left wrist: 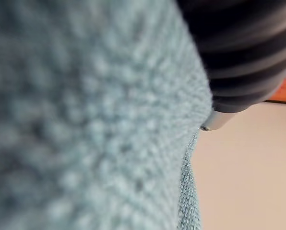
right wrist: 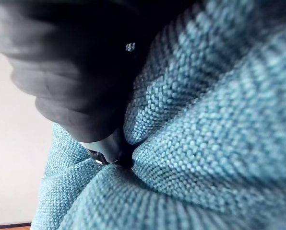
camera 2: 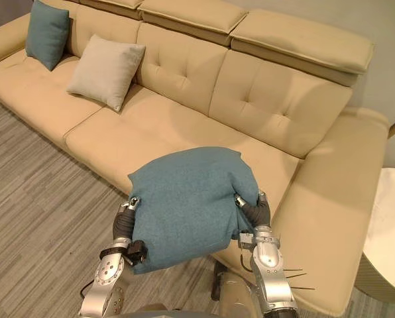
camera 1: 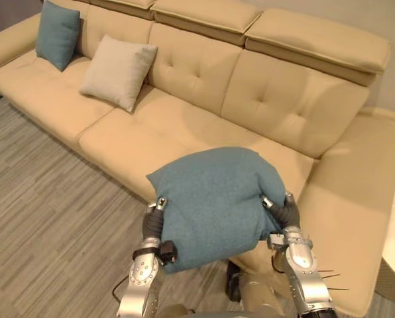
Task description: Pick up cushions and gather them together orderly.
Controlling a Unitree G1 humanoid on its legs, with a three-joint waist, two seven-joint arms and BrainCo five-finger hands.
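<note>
**Camera layout: a stereo pair on the head and two wrist close-ups.**
The left and right eye views look steeply down from the head, from places slightly apart. Both take in the sofa (camera 1: 184, 126), the floor (camera 1: 45, 218) and the teal cushion (camera 1: 217, 199) near the lower edge. Each wrist view faces along its own hand from very close against that cushion's weave, with the dark cover of the left hand (left wrist: 248, 52) or right hand (right wrist: 76, 72) at one corner. The pale surface beyond is probably the sofa.
</note>
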